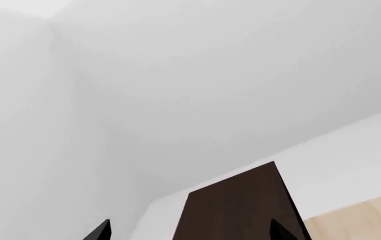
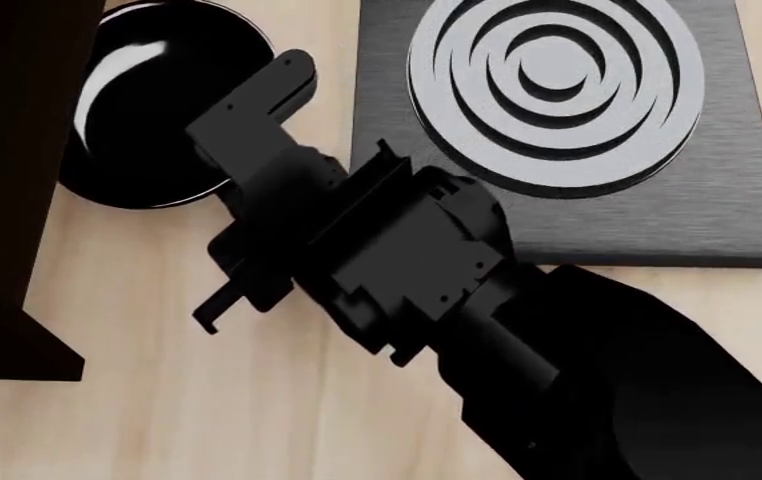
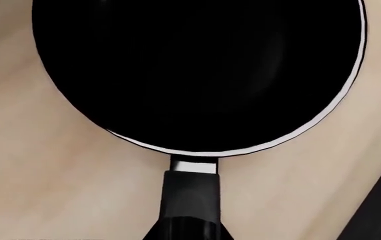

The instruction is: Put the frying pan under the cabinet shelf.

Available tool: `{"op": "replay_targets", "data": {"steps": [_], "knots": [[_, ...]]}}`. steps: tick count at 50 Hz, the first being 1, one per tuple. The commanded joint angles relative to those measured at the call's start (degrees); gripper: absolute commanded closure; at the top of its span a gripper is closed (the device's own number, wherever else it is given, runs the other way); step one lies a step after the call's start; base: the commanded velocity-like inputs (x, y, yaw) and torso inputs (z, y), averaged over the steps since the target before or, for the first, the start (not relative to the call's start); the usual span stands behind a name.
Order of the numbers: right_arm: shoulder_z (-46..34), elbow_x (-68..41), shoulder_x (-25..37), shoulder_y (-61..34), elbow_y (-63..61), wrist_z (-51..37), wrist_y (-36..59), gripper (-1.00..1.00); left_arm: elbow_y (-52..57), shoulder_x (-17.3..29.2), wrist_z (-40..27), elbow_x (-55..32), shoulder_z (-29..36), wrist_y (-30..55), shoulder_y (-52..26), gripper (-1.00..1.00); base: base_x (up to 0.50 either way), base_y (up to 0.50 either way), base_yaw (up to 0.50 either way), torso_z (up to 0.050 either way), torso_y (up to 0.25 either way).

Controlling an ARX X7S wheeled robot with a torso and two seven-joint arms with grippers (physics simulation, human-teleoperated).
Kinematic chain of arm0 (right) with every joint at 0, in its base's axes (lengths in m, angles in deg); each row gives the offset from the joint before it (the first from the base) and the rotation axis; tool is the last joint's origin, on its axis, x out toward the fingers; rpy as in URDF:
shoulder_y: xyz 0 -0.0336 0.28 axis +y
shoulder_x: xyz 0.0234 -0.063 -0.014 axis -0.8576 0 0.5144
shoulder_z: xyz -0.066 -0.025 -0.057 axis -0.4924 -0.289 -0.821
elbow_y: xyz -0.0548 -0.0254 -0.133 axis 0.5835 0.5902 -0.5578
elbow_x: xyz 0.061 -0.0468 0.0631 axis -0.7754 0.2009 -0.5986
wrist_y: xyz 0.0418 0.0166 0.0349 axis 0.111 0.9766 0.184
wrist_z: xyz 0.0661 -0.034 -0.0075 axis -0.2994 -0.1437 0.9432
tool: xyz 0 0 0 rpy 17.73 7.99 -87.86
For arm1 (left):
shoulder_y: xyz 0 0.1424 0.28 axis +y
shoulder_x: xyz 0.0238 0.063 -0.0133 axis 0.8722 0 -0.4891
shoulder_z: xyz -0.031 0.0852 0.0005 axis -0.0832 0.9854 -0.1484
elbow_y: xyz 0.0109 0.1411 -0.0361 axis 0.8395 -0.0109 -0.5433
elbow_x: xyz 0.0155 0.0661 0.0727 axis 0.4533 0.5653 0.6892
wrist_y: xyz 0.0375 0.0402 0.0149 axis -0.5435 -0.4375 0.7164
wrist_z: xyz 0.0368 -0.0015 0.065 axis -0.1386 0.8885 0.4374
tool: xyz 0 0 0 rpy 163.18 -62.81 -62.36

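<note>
The right tool (image 2: pixel 241 215) hung over the pan's handle, and from the head view it seemed clamped on that handle, though its own dark body hid the contact, so I could not tell for certain. The right wrist view looked straight down the handle (image 3: pixel 190 205) into the round black frying pan (image 3: pixel 197 75), so the pan lay directly ahead of the tool, long axis in line with the arm.

On the tabletop (image 2: pixel 154 400) the frying pan (image 2: pixel 154 110) sat just beside the dark cabinet shelf (image 2: pixel 1 180), its bowl close against the side panel but, as far as the head view showed, not yet underneath. The pan looked empty: only a glossy highlight inside it. The square burner plate (image 2: pixel 701 200) lay on the other side of the arm, apart from the pan.

The left tool (image 1: pixel 190 235) showed only two dark fingertips set wide apart, open and holding nothing, pointed up at the wall and the cabinet's top. The right arm was plainly the one in play, and the coming move looked like a sideways push across the handle's line, left toward the cabinet.
</note>
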Motion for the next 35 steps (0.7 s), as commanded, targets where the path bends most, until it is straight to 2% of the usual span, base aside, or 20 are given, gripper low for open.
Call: {"op": "replay_targets", "data": {"steps": [1, 15, 24, 27, 35], "knots": [[0.30, -8.81, -2.26, 1.48, -4.48, 4.26, -1.15, 1.00, 0.37, 2.88, 3.44, 7.21, 0.43, -2.27, 6.95, -1.00, 0.00, 0.00, 0.00, 0.000, 0.000], [0.24, -9.45, -2.26, -0.72, -6.04, 9.42, -0.98, 1.00, -2.04, 4.14, 6.73, 12.34, 1.01, -2.16, 10.59, -1.00, 0.00, 0.00, 0.00, 0.000, -0.001], [0.23, -9.34, -2.26, -1.52, -6.59, 10.96, -0.71, 1.00, -7.86, 4.03, 11.61, 21.17, 3.18, -3.83, 15.79, -1.00, 0.00, 0.00, 0.00, 0.000, 0.000], [0.23, -9.34, -2.26, -1.52, -6.59, 10.96, -0.71, 1.00, -9.12, 2.84, 11.48, 23.84, 4.59, -3.08, 17.47, -1.00, 0.00, 0.00, 0.00, 0.000, 0.000], [0.23, -9.34, -2.26, -1.52, -6.59, 10.96, -0.71, 1.00, -9.70, 3.48, 9.09, 24.97, 5.62, -3.09, 19.39, -1.00, 0.00, 0.00, 0.00, 0.000, 0.000]]}}
